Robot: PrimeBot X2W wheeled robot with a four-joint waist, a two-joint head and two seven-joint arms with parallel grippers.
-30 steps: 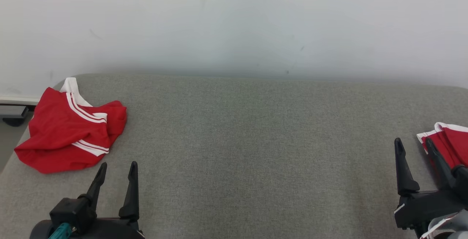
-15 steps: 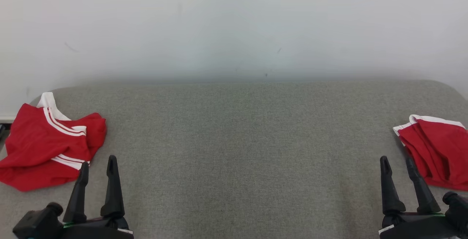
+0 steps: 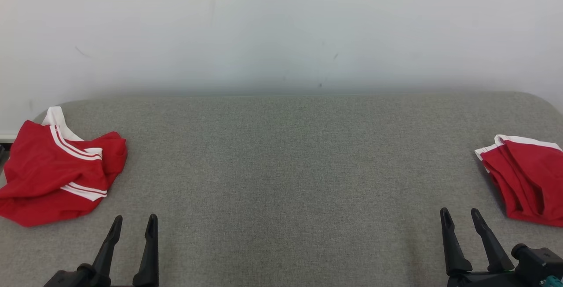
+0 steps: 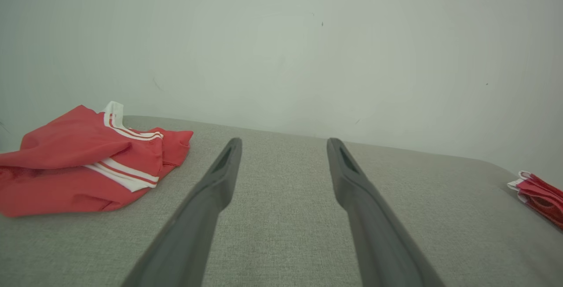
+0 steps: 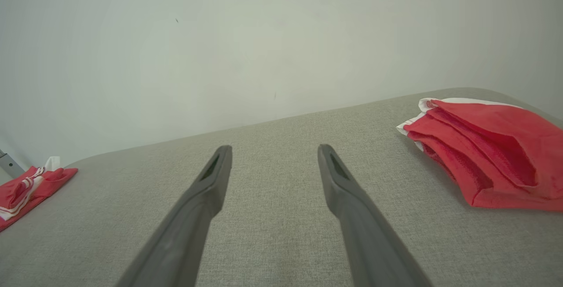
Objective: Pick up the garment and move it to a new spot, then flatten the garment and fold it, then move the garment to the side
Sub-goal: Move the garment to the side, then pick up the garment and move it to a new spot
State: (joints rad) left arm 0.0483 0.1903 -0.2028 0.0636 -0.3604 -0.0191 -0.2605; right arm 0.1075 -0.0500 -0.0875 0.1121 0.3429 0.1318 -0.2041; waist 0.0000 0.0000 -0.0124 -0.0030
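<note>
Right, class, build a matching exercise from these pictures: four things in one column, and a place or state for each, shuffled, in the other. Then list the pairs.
1. crumpled red garment with white stripes
2. folded red garment with white trim
3. left gripper
4. grey fabric-covered table

A. open, holding nothing
B. at the table's right end
C. under both garments
D. at the table's left end

Pairs: 1-D, 2-B, 3-A, 4-C

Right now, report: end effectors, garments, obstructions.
Left end effector, right end effector: open, empty. Crumpled garment far left, folded garment far right. Nothing in the way.
</note>
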